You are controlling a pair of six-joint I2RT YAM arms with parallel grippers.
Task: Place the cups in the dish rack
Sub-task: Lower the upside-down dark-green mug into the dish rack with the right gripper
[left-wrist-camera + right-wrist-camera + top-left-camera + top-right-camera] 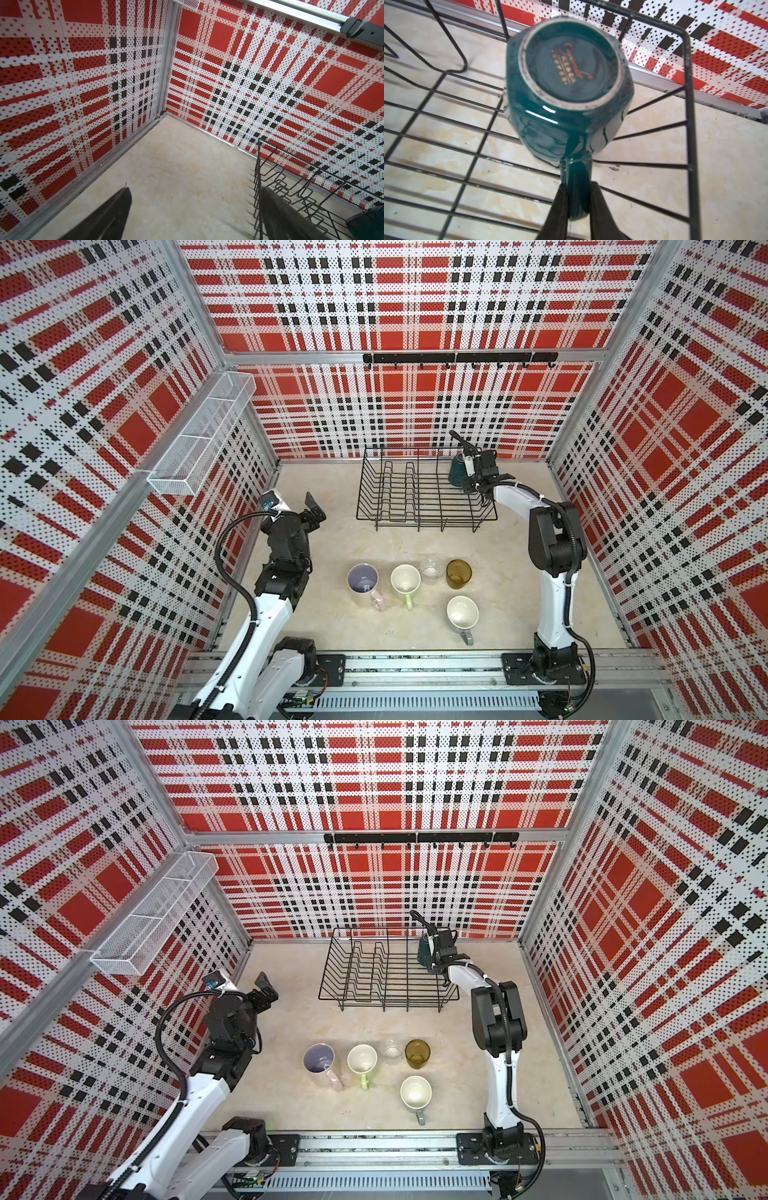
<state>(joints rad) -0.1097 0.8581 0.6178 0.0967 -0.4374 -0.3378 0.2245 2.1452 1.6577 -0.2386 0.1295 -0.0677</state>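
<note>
Teal mug [566,83] upside down, base toward wrist camera, inside rack [687,87] at far right corner. Handle lies between right gripper [577,199] jaws; I read them clamped on it. Left gripper [315,509] spread wide, holding nothing, left of rack. Other cups [405,578] on table [332,547].

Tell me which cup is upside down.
The dark teal mug, base up in the dish rack; the other five stand mouth-up on the table.
</note>
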